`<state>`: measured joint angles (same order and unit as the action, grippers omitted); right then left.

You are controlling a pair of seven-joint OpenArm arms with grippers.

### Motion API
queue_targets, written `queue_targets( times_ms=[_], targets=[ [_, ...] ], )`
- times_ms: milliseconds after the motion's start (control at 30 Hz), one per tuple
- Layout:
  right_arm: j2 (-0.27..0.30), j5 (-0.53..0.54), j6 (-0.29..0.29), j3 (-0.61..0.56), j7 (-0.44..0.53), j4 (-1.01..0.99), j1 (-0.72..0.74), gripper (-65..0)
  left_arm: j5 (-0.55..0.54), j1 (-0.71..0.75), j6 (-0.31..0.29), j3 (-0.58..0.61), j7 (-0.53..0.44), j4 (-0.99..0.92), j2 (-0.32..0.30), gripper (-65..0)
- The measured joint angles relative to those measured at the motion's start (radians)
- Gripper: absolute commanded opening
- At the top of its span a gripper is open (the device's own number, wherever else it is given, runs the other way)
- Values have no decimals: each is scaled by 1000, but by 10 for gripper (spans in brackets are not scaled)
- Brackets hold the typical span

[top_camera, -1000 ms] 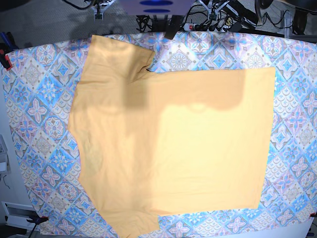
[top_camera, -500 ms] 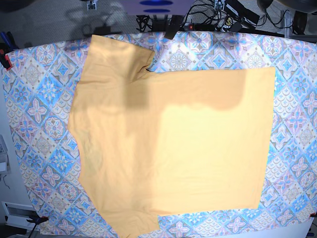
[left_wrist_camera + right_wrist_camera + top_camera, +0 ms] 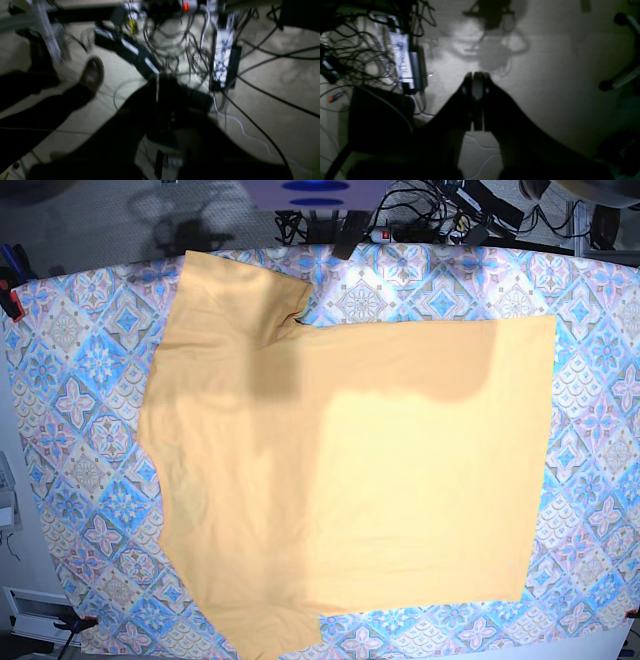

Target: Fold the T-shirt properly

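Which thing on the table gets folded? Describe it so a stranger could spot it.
Start at the blue-and-pink tile-patterned tablecloth covering the whole table. Spread flat across its middle lies the T-shirt, sleeves toward the base view's left. It is the only plain yellow-orange cloth there, unpatterned against the tiles.

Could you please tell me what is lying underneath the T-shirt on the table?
The T-shirt lies flat on a blue-and-pink patterned tablecloth, which shows all round it. Whatever lies beneath the shirt's middle is covered and cannot be seen.
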<state>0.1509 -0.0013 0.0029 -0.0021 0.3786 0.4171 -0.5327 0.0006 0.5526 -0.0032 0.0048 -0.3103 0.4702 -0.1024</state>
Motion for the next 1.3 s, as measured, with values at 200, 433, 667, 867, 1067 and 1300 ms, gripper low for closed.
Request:
queue_targets(
  times_ms=[200, 433, 667, 867, 1067, 1300],
  targets=[
    [2, 0, 0, 0, 31, 109, -30, -650, -1, 1, 0, 0, -32, -2, 2, -650],
    [2, 1, 0, 1, 29, 222, -106, -650, -2, 83, 0, 0, -56, 111, 0, -650],
    [2, 1, 0, 4, 30, 304, -158, -650, -1, 172, 0, 0, -54, 272, 0, -650],
    [11, -2, 1, 4, 25, 395, -212, -650, -2, 240, 0, 0, -50, 383, 0, -650],
    [30, 1, -4, 9, 29, 553, -264, -650, -4, 299, 0, -1, -54, 558, 0, -650],
    [22, 0, 3, 30, 19, 683, -327, -650, -4, 418, 0, 0, -48, 773, 0, -650]
  ],
)
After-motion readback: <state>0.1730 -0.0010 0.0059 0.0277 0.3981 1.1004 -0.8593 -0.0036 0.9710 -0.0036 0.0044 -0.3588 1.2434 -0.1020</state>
